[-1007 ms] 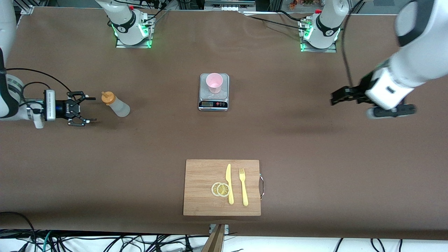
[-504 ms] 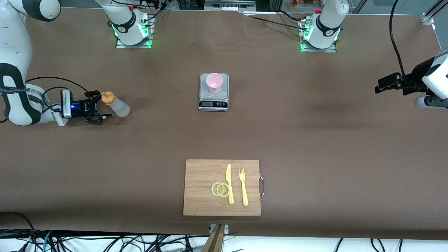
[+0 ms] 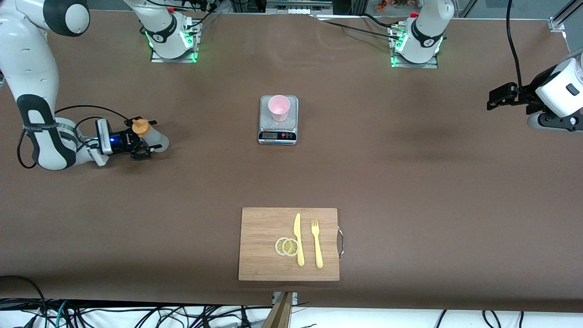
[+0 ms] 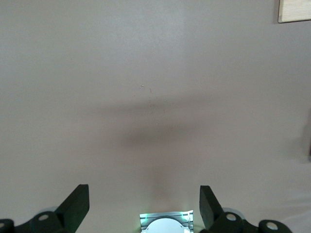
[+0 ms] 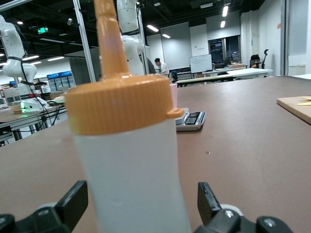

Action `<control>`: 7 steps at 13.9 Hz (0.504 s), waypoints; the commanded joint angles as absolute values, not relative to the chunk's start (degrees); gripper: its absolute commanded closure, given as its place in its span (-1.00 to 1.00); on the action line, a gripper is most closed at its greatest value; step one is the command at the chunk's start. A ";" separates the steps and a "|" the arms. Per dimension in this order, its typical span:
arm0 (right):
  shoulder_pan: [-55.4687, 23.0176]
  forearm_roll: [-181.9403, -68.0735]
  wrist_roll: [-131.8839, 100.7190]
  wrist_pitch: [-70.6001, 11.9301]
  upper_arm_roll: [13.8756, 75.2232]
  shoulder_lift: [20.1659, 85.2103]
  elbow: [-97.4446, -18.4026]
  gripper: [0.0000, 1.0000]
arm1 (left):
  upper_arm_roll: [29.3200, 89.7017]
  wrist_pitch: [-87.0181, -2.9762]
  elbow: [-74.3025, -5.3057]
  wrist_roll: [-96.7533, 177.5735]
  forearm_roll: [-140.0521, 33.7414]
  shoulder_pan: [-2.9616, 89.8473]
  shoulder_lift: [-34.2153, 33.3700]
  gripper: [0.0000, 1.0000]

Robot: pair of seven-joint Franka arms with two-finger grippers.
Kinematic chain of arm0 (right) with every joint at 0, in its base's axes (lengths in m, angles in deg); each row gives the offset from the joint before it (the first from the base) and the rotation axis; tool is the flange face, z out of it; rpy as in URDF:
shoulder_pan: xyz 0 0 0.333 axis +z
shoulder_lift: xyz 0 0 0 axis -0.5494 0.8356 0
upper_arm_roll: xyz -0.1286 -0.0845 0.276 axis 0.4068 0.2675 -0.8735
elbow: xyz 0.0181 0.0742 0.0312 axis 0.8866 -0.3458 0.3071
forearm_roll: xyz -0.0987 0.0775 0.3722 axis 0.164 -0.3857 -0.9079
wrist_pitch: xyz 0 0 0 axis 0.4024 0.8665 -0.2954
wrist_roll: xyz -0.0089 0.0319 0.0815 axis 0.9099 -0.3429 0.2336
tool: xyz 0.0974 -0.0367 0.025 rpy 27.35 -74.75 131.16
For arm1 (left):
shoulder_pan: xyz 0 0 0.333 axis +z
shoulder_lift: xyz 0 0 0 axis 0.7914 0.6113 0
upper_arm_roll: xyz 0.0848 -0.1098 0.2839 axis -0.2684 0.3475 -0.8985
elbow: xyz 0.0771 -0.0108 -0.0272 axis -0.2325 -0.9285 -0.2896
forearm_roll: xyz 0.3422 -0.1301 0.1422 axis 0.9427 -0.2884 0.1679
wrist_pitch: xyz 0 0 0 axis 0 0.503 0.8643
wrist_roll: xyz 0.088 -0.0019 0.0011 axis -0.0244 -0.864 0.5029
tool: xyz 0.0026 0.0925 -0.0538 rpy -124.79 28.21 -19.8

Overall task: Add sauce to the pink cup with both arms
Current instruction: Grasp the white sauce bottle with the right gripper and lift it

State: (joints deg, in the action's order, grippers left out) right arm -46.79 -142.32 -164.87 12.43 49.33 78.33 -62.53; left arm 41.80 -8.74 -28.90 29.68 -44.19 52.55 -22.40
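My right gripper (image 3: pixel 145 135) is down low at the sauce bottle (image 3: pixel 152 136), and my fingers (image 5: pixel 73 204) stand wide apart, one on each side of its see-through body, gripping nothing yet. The bottle stands on the table, well away from the grey scale (image 3: pixel 278 119), toward my right arm's end of the table and a little nearer the front camera than the scale. The pink cup (image 3: pixel 278 107) sits on top of that scale. I think my job right now is to grab the bottle. To do it well, I should keep the bottle in the middle of my fingers, squeeze the soft body below the orange cap (image 5: pixel 121 99), and squeeze gently so no sauce squirts out early. I should also close slowly so I do not knock it over. The bottle stands upright, so its long line runs up and down, and its orange tip (image 5: pixel 109 36) points up. My left gripper (image 3: pixel 500 96) waits up in the air over bare table, well away from the scale toward my left arm's end, with its fingers (image 4: pixel 77 204) spread wide and empty.
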 commanded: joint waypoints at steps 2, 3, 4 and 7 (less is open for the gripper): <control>-46.16 -141.60 -163.13 13.69 49.47 78.80 -60.60 0.01 | 42.50 -7.81 -28.25 28.25 -42.85 53.46 -22.18 -1.00; -46.07 -141.34 -161.30 13.51 49.47 78.53 -60.07 0.69 | 42.50 -7.81 -28.25 28.33 -42.85 53.37 -22.09 -1.00; -45.81 -140.55 -160.41 13.43 49.47 78.53 -59.98 0.87 | 42.50 -7.90 -28.25 28.33 -43.02 53.28 -21.83 -1.00; -43.35 -139.84 -158.14 13.42 49.47 78.00 -56.74 1.00 | 42.50 -7.90 -27.46 28.34 -43.11 53.20 -21.21 -1.00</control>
State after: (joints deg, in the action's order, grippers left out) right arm -45.27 -140.99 -161.25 12.43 49.34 78.33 -60.08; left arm 41.90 -8.73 -28.90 29.65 -44.19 52.71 -22.03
